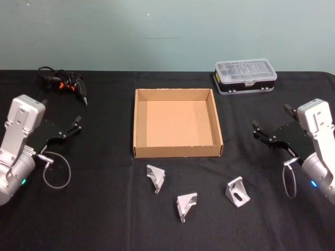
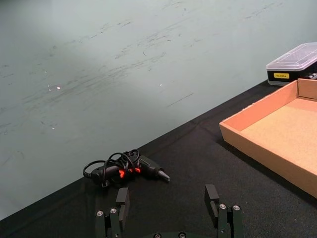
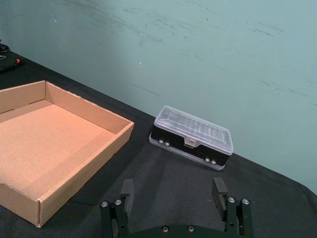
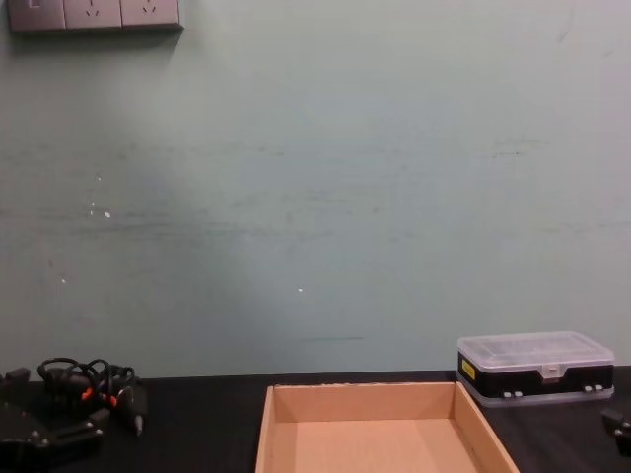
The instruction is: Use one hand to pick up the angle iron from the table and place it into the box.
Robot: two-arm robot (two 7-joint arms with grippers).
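On the flat matte black table (image 1: 104,219) lie 3 small silver-grey metal angle irons. Each one is a folded bracket with triangular side walls. All 3 are on the near side of the shallow rectangular tan cardboard box (image 1: 178,151), apart from it and apart from each other. The left angle iron (image 1: 156,178) is the nearest to the front wall of the box. The middle angle iron (image 1: 187,205) lies closest to the robot. The right angle iron (image 1: 236,191) shows a slotted hole in the face turned upward.

The box stands in the middle of the table. Behind its right far corner, near the wall, is a black plastic organiser case with a clear lid (image 1: 245,76). At the far left lies a black glue gun with orange bits (image 1: 60,81) and a coiled cable.

The left gripper (image 2: 167,194) hovers over the left side of the table, with its 2 black fingers spread wide. The right gripper (image 3: 172,187) is over the right side, well apart from the angle irons, and its fingers are spread wide too.
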